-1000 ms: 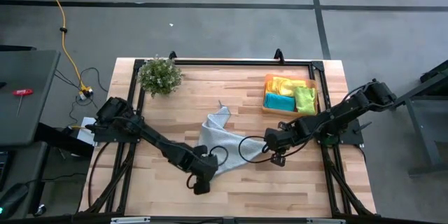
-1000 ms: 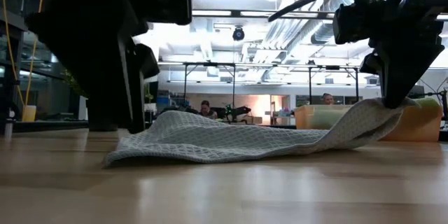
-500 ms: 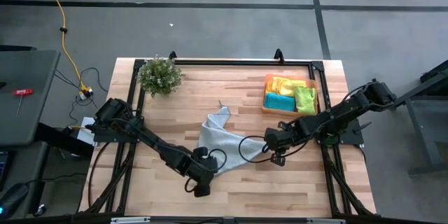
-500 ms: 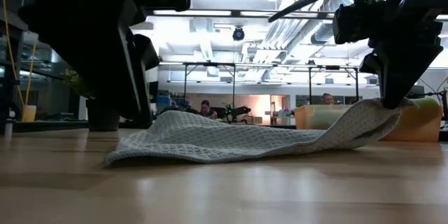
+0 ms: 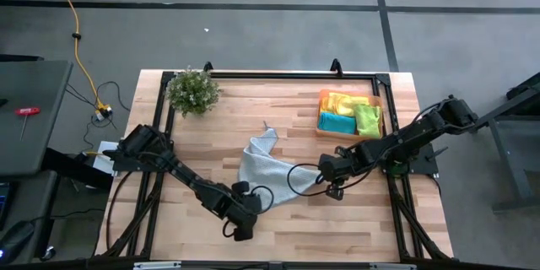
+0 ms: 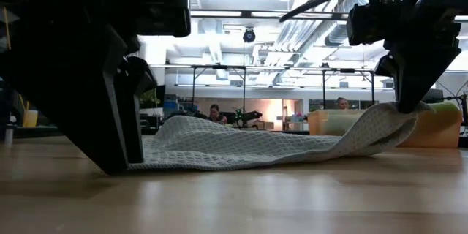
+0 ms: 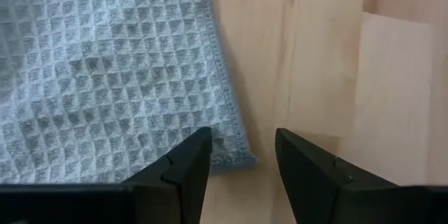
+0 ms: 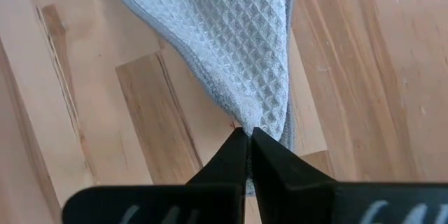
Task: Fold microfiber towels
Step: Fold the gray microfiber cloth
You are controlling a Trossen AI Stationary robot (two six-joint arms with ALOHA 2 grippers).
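1. My left gripper (image 7: 241,164) hangs low over the table (image 5: 337,219), its fingers spread apart and holding nothing; the corner of the grey towel (image 7: 105,77) lies just ahead of the gap between them.
2. In the low view my left arm blocks that corner, so I cannot tell whether a fingertip touches the cloth.
3. My right gripper (image 8: 248,140) is pressed together, pinching the opposite corner of the grey towel and lifting it off the wood.
4. Between my two grippers the towel sags across the table.
5. Beyond my right gripper sits an orange tray (image 5: 322,129) with yellow (image 5: 339,103), teal (image 5: 337,122) and lime towels (image 5: 368,118); their folds are hard to make out.
6. Farthest from me stands a small plant (image 5: 192,90).
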